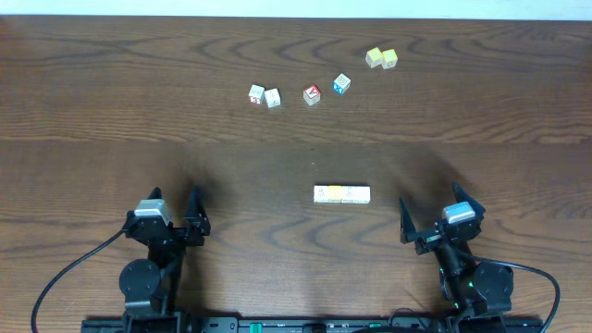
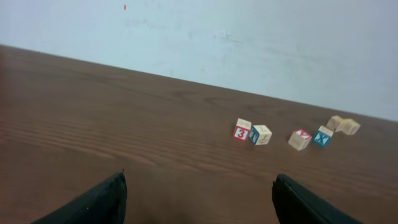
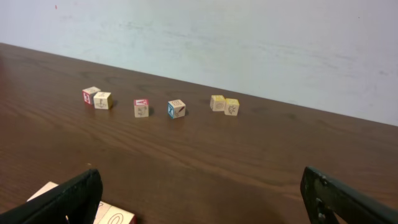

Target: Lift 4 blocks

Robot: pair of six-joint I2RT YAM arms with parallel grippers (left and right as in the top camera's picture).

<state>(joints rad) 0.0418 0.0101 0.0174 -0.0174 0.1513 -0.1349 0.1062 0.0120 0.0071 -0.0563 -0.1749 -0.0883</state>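
From my station I see the four blocks [image 1: 341, 194] lying side by side as one short pale bar on the worktop [image 1: 111, 111]. The bar sits a little right of the middle and closer to the near edge, where both arms are mounted, than to the far edge. It rests flat on the wood and nothing touches it. In the right wrist view only its end shows, at the bottom left corner [image 3: 106, 214], just beside my left-hand finger. The left gripper [image 1: 176, 199] is raised near the near edge, well apart from the bar, with its jaws spread and nothing between them; its own camera [image 2: 199, 186] shows bare wood in the gap. The right gripper [image 1: 433, 205] is near the bar's right end, jaws spread wide and empty, and its camera [image 3: 200, 180] shows the same. Toward the far edge lies a loose line of other cubes: a touching pair of cubes [image 1: 265, 95], a red-faced cube [image 1: 312, 94], a blue-faced cube [image 1: 341, 84], and, nearest the far right corner, two pale yellow cubes [image 1: 381, 58] touching each other.
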